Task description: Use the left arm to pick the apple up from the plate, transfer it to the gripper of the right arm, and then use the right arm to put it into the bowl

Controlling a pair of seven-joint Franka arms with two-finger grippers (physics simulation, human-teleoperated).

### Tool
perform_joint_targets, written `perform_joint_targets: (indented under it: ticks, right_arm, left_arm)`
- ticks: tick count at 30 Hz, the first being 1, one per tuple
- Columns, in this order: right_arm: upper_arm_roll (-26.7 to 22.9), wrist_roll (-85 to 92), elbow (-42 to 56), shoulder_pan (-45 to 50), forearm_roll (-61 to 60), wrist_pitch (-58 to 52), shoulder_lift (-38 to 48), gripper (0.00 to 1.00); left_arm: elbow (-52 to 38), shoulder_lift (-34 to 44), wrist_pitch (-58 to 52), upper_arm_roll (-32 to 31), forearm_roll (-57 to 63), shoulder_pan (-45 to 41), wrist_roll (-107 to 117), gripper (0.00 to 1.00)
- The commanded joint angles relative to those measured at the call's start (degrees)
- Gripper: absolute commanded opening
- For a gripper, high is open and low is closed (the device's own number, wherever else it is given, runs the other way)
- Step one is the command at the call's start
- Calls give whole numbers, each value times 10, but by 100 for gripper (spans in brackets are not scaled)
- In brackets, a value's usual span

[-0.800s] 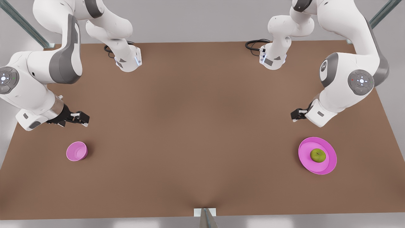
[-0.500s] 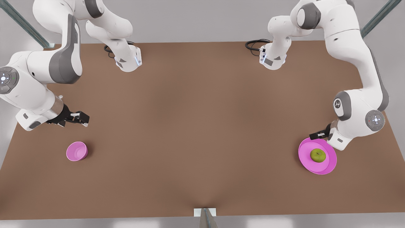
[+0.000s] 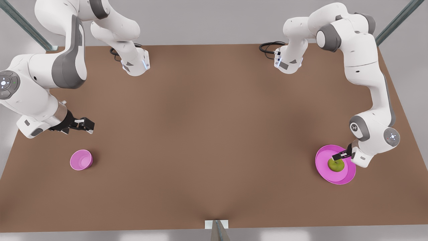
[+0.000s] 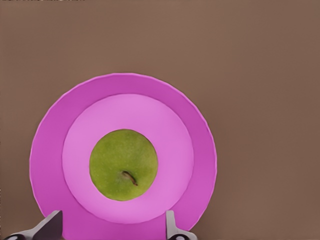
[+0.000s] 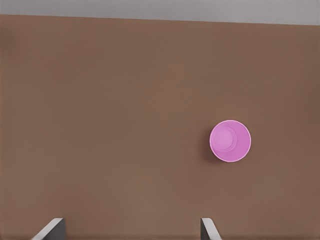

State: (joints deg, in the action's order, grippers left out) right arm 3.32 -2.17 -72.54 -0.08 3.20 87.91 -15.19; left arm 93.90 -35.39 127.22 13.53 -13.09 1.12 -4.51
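The yellow-green apple [image 3: 335,165] [image 4: 123,165] sits in the middle of the wide pink plate [image 3: 347,174] [image 4: 47,155] at the front view's right. My left gripper [image 3: 340,156] [image 4: 111,228] hovers just over the apple's far side, open, its fingertips [image 4: 50,225] spread wider than the apple and touching nothing. The small pink bowl [image 3: 81,160] [image 5: 230,141] stands at the front view's left. My right gripper [image 3: 87,126] [image 5: 130,230] waits above the table a little behind the bowl, open and holding nothing.
The brown table [image 3: 207,134] carries both arm bases [image 3: 135,65] at its far edge. A grey bracket [image 3: 216,225] sits at the middle of the near edge. The plate lies well in from the table's edge at the front view's right.
My left arm has swung down and toward the near edge, bringing its gripper from behind the plate to just over the apple. The right arm has not moved.
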Motion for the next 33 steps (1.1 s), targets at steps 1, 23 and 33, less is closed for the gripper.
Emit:
perform_joint_targets:
  ticks: [1,23,33]
  right_arm:
    - [-1,2,0,0,0,0,1,100]
    - [-1,9,-1,-1,0,0,0,100]
    - [-2,9,-1,-1,0,0,0,100]
  left_arm:
    - [0,-3,24,1,-2,0,-125,100]
    - [-21,-88,130,-4,-29,0,-124,100]
    - [-24,-104,153,-4,-29,0,-123,100]
